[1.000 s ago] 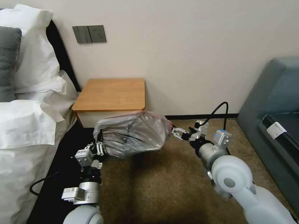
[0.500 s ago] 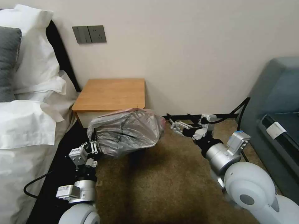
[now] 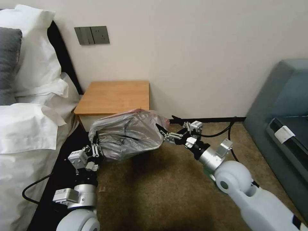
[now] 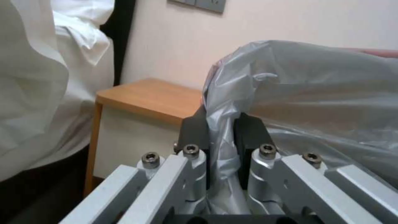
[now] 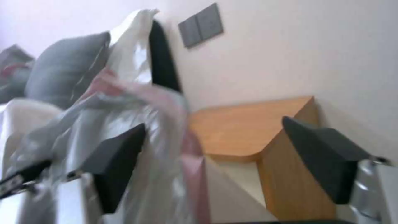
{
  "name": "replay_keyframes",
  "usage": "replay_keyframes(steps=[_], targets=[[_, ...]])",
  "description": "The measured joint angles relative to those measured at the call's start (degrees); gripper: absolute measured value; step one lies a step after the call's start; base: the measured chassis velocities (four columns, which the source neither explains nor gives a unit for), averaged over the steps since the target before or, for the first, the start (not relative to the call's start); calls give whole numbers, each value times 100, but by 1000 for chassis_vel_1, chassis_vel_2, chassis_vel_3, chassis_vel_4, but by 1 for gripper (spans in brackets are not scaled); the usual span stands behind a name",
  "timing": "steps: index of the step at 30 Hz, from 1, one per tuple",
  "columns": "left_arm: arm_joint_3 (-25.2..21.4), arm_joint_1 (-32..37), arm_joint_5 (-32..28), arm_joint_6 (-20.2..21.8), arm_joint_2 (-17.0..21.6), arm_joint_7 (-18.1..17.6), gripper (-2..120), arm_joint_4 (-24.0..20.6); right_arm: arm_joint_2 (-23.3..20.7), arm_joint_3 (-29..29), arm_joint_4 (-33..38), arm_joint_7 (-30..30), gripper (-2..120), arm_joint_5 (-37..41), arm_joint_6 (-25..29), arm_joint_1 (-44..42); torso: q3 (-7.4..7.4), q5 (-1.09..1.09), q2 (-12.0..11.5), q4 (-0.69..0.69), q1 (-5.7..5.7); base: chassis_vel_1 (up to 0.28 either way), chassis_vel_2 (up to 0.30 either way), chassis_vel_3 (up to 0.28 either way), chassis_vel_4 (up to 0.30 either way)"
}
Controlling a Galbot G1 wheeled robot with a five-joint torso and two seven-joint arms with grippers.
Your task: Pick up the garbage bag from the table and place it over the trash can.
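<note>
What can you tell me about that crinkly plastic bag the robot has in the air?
The garbage bag is thin, crinkled, translucent grey plastic with a pinkish-red rim. It hangs puffed out in front of the table, above the carpet. The left gripper pinches a fold of it between shut jaws. The right gripper, jaws open, reaches its other end.

One garbage bag point(image 3: 128, 136) is seen, and one table point(image 3: 115, 96). Two grippers are counted: the left gripper point(image 3: 95, 148), clamped on a fold of the bag, and the right gripper point(image 3: 167, 126), spread wide at the bag's rim. Two fingers point(image 4: 195, 130) are counted on the left gripper, two on the right. One wall switch plate point(image 3: 92, 35) is counted, made up of two panels. One grey pillow point(image 3: 8, 64) and one sofa point(image 3: 282, 106) are seen.
</note>
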Motion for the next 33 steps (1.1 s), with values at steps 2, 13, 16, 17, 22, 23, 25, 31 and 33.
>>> replay_keyframes(steps=[2, 13, 16, 17, 22, 23, 25, 31, 33], targets=[[5, 10, 8, 0, -4, 15, 9, 0, 59, 2, 0, 39, 80, 30, -5, 11, 0, -1, 0, 0, 0, 0, 0, 0, 0], [41, 43, 103, -8, -16, 132, 9, -11, 208, -51, -9, 358, 39, 26, -52, 59, 0, 0, 0, -1, 0, 0, 0, 0, 0], [46, 56, 124, -16, -20, 155, 9, -11, 219, -55, -9, 388, 29, 43, -53, 76, 0, 0, 0, 0, 0, 0, 0, 0, 0], [46, 59, 128, -17, -20, 164, 9, -11, 221, -56, -8, 392, 27, 46, -53, 79, 0, 0, 0, 0, 0, 0, 0, 0, 0], [43, 83, 182, -80, -22, 232, 9, 11, 176, -61, 64, 474, 7, 182, -93, 97, 0, 0, 0, -1, 0, 0, 0, 0, 0], [43, 88, 193, -121, -25, 271, 9, 13, 119, -55, 68, 522, 2, 312, -153, 128, 0, 1, 0, 0, 0, 0, 0, 0, 0], [43, 88, 199, -152, -25, 301, 9, 18, 69, -48, 68, 540, 0, 401, -192, 151, 0, 1, 0, 0, 0, 0, 0, 0, 0], [7, 115, 256, -351, -26, 610, 9, 46, -639, 7, 73, 516, 0, 1248, -525, 379, 0, 0, 0, -1, 0, 0, 0, 0, 0], [10, 128, 256, -412, -32, 713, 9, 46, -871, -3, 65, 497, 0, 1530, -634, 493, 0, 1, 0, -1, 0, 0, 0, 0, 0]])
